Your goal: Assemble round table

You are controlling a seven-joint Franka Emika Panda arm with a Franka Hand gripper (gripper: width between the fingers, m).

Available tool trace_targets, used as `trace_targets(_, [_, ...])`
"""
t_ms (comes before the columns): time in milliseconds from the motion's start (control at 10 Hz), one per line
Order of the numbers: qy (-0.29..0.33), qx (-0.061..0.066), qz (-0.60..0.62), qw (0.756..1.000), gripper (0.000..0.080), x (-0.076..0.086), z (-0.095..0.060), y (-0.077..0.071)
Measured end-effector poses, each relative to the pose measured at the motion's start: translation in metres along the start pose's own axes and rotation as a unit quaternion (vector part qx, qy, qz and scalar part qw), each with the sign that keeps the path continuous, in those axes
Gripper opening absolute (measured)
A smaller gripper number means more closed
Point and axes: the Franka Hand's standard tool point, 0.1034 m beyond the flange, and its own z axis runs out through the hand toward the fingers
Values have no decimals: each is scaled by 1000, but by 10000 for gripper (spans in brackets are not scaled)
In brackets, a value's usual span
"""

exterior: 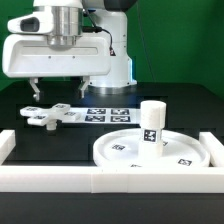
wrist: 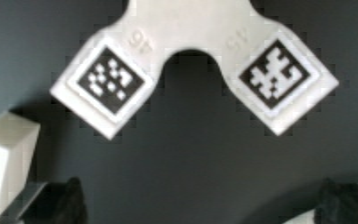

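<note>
The white cross-shaped foot (exterior: 52,113) stands on its short stem on the black table at the exterior view's left. My gripper (exterior: 59,95) hangs open just above it, one finger on each side, holding nothing. In the wrist view two tagged arms of the foot (wrist: 185,55) show in the upper part of the frame. The dark fingertips (wrist: 51,203) stand wide apart at the edge, and my gripper (wrist: 197,208) has only dark table between them. The large rimmed round disc (exterior: 120,150) lies at the front right. The short cylindrical leg (exterior: 152,124) stands upright on it.
The marker board (exterior: 108,113) lies behind the disc, right of the foot. White border bars run along the front (exterior: 110,180), the left (exterior: 6,143) and the right (exterior: 215,142). A white edge (wrist: 5,150) shows beside one finger in the wrist view.
</note>
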Motion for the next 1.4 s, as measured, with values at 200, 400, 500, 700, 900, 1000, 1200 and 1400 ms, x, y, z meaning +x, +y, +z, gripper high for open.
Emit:
trace_targets(200, [0,1,-1,1000,649,1,0,-1])
trace_targets(400, [-2,2,3,1000,649,-2,1,0])
trace_targets(500, [-9,4,16,1000,649,-9,5,2])
trace_targets(700, [-28,15,29,999,649,-28,13,0])
trace_targets(900, [-26,14,27,999,649,-25,13,0])
trace_targets(1000, [-26,14,27,999,649,-25,13,0])
trace_targets(1200, [-32,17,18,999,649,-34,18,1])
trace_targets(1400, [-39,20,22,999,649,-46,22,0])
